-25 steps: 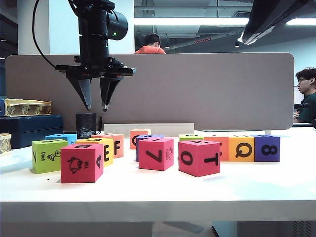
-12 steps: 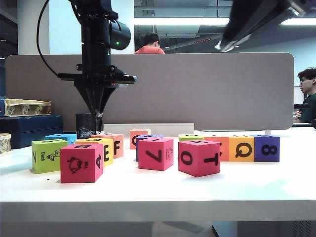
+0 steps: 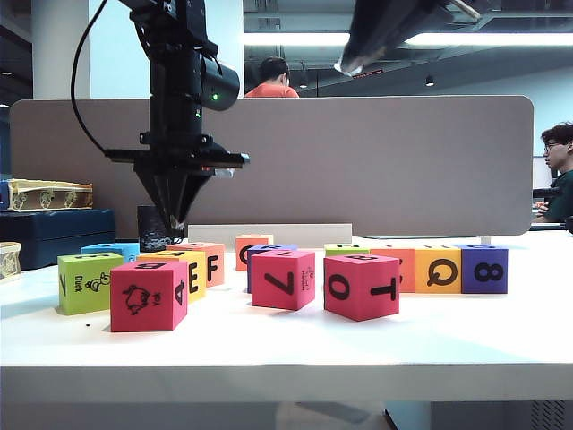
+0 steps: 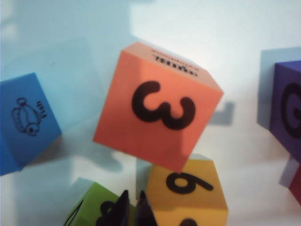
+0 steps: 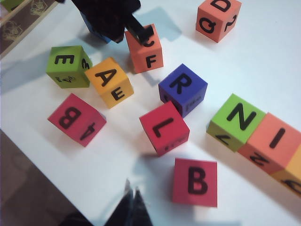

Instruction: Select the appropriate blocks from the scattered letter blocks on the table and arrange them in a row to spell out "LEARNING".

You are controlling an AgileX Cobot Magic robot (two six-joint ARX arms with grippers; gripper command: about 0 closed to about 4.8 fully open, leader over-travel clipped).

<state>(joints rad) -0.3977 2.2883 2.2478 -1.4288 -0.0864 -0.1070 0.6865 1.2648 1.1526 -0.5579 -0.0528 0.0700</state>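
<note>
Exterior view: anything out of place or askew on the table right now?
Nothing spilled or damaged. Four blocks stand in a row at the right; the others lie scattered at mixed angles, as expected during sorting. Non-task items: a dark blue box with a patterned box on it and a small cup at the left, and a black mug at the table's back left, behind the shut left claw. The right claw, also shut, hangs high.

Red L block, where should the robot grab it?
Come straight down and pinch two opposite flat sides of the red L block: it sits flat, top clear. Keep clear of the corner by the purple R block. The right gripper, shut high above the table, must open first; the left gripper hangs shut near the orange 3 block.
</note>
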